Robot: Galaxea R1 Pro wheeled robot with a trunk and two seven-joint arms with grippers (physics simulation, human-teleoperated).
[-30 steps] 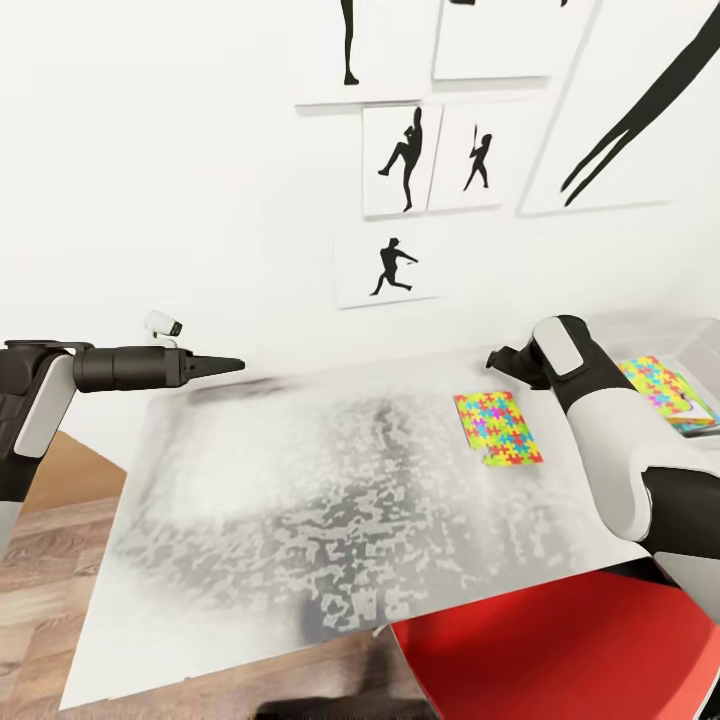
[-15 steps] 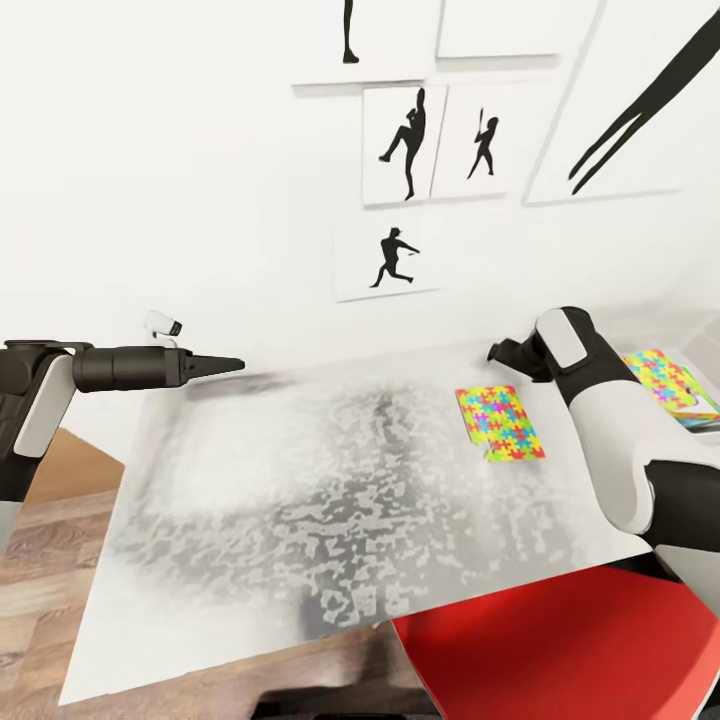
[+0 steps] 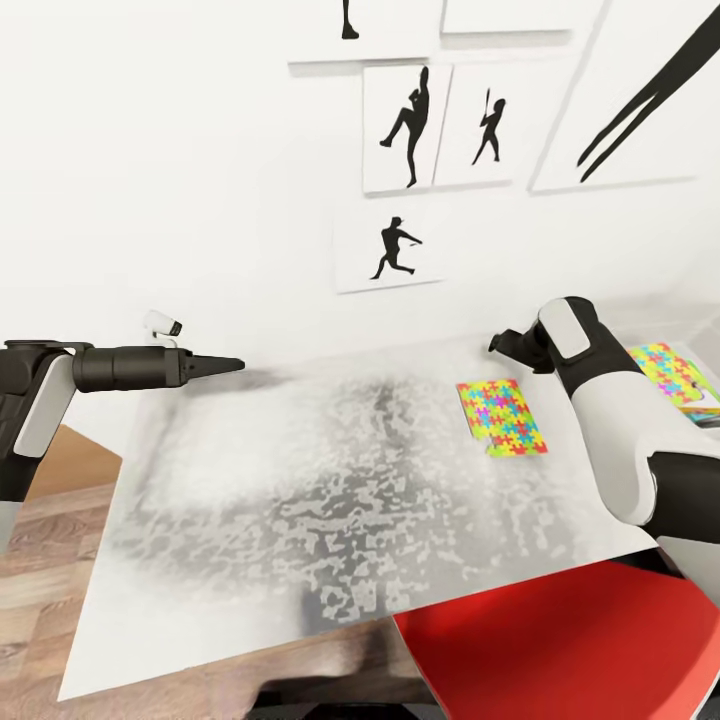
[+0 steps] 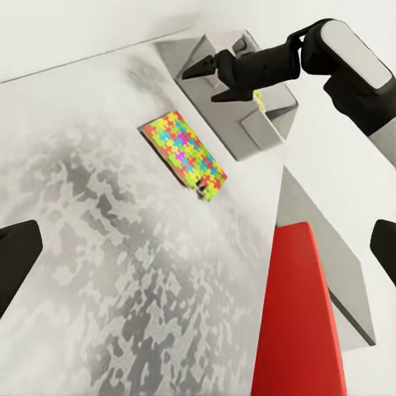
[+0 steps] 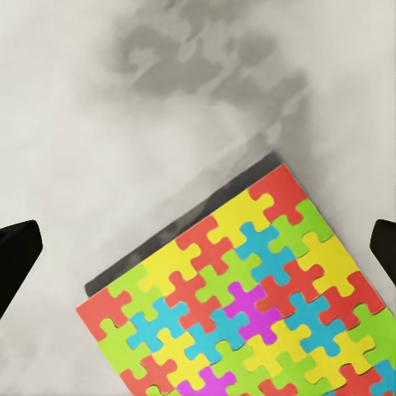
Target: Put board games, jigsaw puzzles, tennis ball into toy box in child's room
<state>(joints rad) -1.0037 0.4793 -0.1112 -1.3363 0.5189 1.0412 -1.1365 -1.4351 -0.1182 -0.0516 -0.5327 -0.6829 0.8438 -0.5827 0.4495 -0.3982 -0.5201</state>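
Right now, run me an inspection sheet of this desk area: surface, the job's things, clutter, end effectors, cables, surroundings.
Surface: table, pale mottled grey top.
Job's things: one jigsaw puzzle lies flat on the table; a second puzzle lies farther right, inside the grey toy box. No ball or game boxes made out.
Clutter: nothing seen.
End effectors: left end effector is open, empty, above the table's far left edge; right end effector is open, empty, over the table, with the first puzzle under its camera.
Cables: nothing seen.
Surroundings: red chair at the near edge, wood floor, sports silhouette prints on the white wall.
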